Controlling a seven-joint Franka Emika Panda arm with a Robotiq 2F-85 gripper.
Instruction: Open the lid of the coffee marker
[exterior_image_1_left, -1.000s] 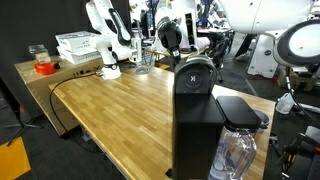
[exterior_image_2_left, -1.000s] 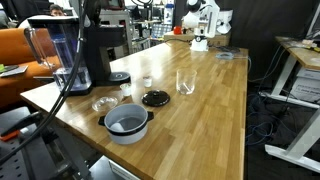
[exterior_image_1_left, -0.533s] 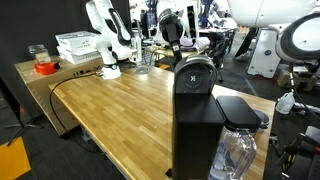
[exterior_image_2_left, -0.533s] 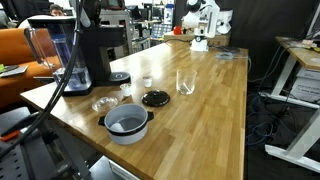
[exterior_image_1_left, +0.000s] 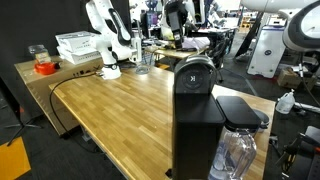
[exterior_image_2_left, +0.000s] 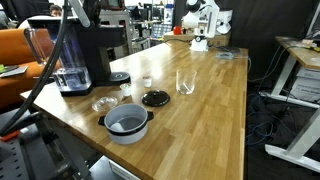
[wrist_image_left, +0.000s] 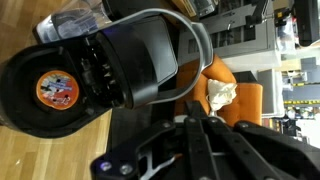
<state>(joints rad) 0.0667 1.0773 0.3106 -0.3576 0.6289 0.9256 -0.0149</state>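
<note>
Saw gripper (exterior_image_1_left: 177, 30) lifted higher above coffee marker (exterior_image_1_left: 195, 125) vs prev frame. Found jaws fully closed, nothing held. Noted lid (exterior_image_1_left: 195, 72) tipped up atop machine, near wooden tbl (exterior_image_1_left: 110, 110) edge; orange pod (wrist_image_left: 57, 90) exposed, wrist view.

The arm (exterior_image_1_left: 303, 25) is showing rounded, glossy white shells divided by a dark seam. The gripper (wrist_image_left: 195, 125) is appearing matte black, with slim linkage bars, round pivots and small screws. A black cable (exterior_image_2_left: 48, 75) is running alongside in a long curve.
</note>
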